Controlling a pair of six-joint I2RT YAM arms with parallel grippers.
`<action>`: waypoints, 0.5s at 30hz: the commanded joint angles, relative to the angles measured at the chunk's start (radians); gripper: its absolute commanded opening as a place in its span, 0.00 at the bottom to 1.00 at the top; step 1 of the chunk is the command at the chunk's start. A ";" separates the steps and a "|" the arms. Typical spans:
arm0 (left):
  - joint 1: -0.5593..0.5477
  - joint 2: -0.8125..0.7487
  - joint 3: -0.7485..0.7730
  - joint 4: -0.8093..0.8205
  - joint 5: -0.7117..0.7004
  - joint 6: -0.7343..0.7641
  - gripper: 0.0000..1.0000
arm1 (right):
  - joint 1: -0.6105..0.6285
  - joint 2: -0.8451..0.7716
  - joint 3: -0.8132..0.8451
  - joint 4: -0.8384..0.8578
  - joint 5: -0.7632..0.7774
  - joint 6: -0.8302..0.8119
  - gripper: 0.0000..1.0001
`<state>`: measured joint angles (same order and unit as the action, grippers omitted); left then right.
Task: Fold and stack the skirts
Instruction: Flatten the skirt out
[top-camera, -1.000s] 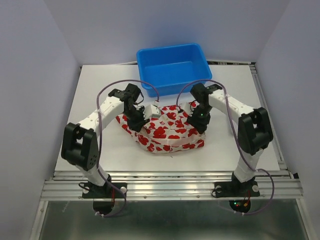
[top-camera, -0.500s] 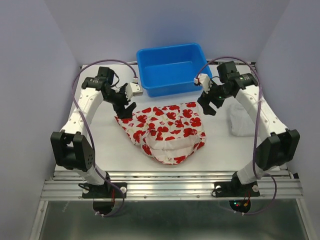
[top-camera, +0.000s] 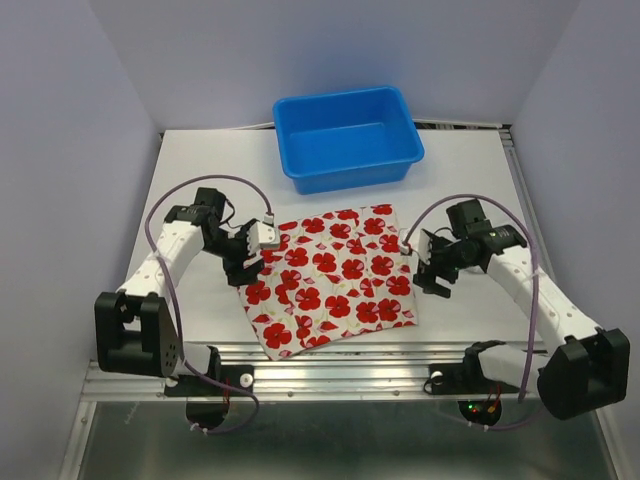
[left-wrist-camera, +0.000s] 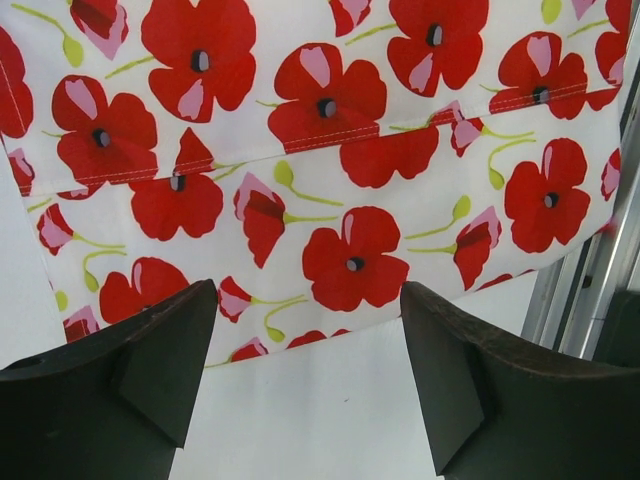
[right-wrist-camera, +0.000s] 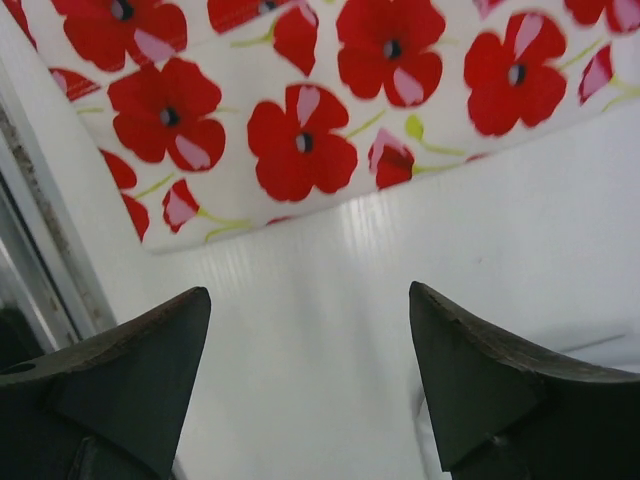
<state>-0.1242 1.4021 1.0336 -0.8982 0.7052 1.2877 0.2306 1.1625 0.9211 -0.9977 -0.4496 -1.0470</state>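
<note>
Flowered skirt (top-camera: 335, 280) flat on white table (top-camera: 200, 170), grey walls (top-camera: 60, 150); left end effector (left-wrist-camera: 305, 295), right end effector (right-wrist-camera: 307, 292) spread, seemingly empty.

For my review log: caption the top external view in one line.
Flowered skirt spread flat before the blue tub; left end effector and right end effector, both open, flank it.
</note>
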 joint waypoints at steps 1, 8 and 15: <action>-0.005 -0.110 -0.078 0.071 -0.004 0.033 0.85 | 0.100 -0.020 -0.060 0.257 -0.055 0.004 0.86; -0.009 -0.081 -0.044 0.071 -0.064 -0.020 0.79 | 0.216 -0.018 -0.205 0.410 0.091 -0.033 0.73; -0.081 0.099 -0.044 0.208 -0.249 -0.209 0.67 | 0.216 0.166 -0.091 0.432 0.052 0.130 0.65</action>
<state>-0.1631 1.4231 0.9638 -0.7521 0.5480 1.1942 0.4461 1.2552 0.7456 -0.6544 -0.3885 -1.0039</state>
